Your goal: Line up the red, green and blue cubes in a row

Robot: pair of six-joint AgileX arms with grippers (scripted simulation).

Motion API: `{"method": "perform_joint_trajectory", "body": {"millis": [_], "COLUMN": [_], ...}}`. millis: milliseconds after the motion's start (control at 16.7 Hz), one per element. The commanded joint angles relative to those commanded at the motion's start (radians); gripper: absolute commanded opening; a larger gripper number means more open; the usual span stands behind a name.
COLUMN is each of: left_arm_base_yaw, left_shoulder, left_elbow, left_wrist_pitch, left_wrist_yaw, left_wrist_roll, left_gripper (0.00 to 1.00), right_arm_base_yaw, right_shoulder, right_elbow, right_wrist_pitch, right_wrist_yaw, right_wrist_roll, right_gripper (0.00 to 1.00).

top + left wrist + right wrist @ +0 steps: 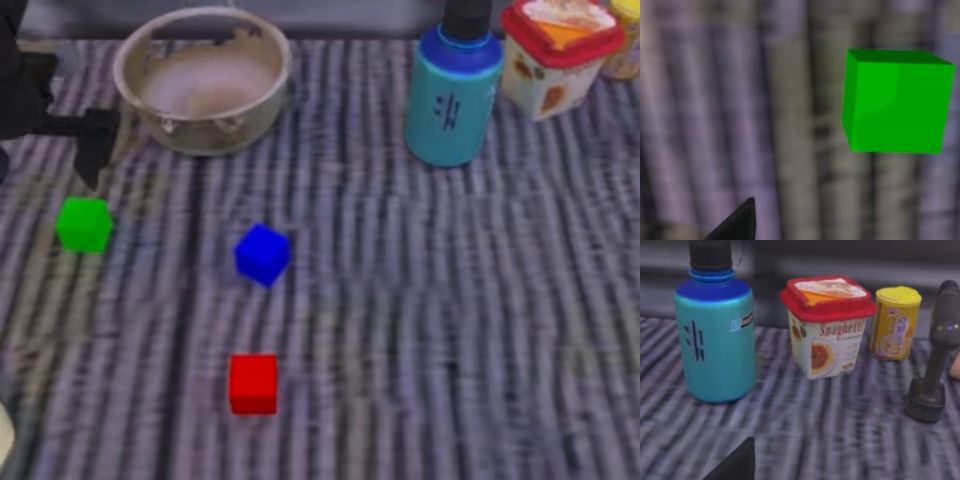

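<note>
On the striped table (430, 330), the left claw (95, 160) hangs just beyond the green cube (84, 224), not touching it; whether its fingers are spread I cannot tell. The blue cube (263, 253) sits toward the middle and the red cube (253, 383) nearer the front edge, all three well apart. Each looks light, rigid and matte, so a pinch across two opposite flat faces should hold without slipping

i see a table covered by a striped cloth (430, 330) in grey, purple and dull tan, its bands running from the near edge to the far edge and reaching both sides of the top view. past the table's far edge lies a dark grey band (350, 15); in the right wrist view it reads as a shadowed grey backdrop (840, 257). the light is soft and even, with faint shadows on the cloth.
</note>
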Motion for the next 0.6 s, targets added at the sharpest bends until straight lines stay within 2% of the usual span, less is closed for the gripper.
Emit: {"method": "perform_joint_trajectory", "body": {"millis": [240, 600], "left_arm_base_yaw": [-0.002, 0.003], "left_shoulder": [0.139, 0.155], "left_elbow": [0.129, 0.142], "left_wrist_pitch": [-0.062, -0.067], "left_wrist_yaw": [0.001, 0.001], "left_wrist_roll": [0.002, 0.002], "left_gripper": [1.0, 1.0], "right_arm_base_yaw": [-0.057, -0.062], "right_shoulder": [-0.156, -0.169], "right_elbow": [-0.139, -0.151], "right_wrist_pitch": [0.103, 0.113], "right_wrist_yaw": [0.017, 0.019], "right_wrist_roll": [0.033, 0.037], "right_gripper": [1.0, 1.0]}}
